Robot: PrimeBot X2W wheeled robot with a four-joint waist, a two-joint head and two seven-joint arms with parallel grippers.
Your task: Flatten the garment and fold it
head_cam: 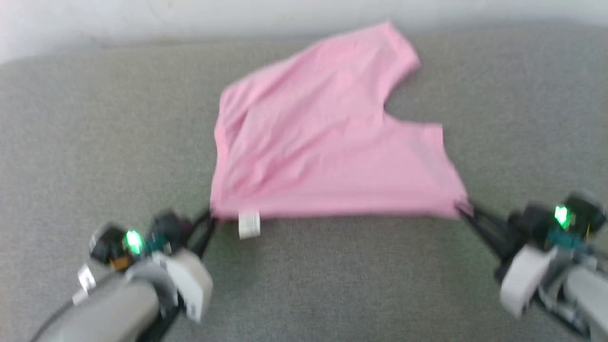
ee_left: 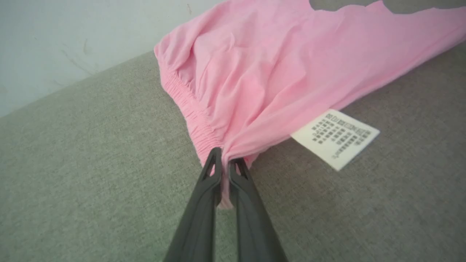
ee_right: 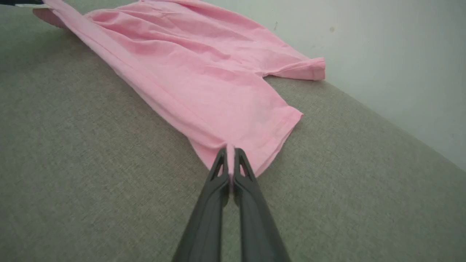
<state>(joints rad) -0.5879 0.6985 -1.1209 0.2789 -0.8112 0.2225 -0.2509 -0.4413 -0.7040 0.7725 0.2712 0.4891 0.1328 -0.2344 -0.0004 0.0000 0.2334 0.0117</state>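
The pink garment (head_cam: 323, 147) lies spread on a grey fabric surface, its near edge stretched taut between my two grippers. My left gripper (head_cam: 209, 217) is shut on the near left corner, by the gathered elastic band (ee_left: 189, 109); the pinch is plain in the left wrist view (ee_left: 225, 160). A white label (head_cam: 249, 224) hangs from that edge (ee_left: 335, 138). My right gripper (head_cam: 461, 209) is shut on the near right corner, at a hemmed leg opening (ee_right: 227, 150). The garment (ee_right: 204, 72) runs away from those fingers toward the wall, a second leg at the far end.
The grey upholstered surface (head_cam: 95, 142) stretches wide to both sides and toward me. A pale wall (head_cam: 142, 19) bounds it at the back, close behind the garment's far corner.
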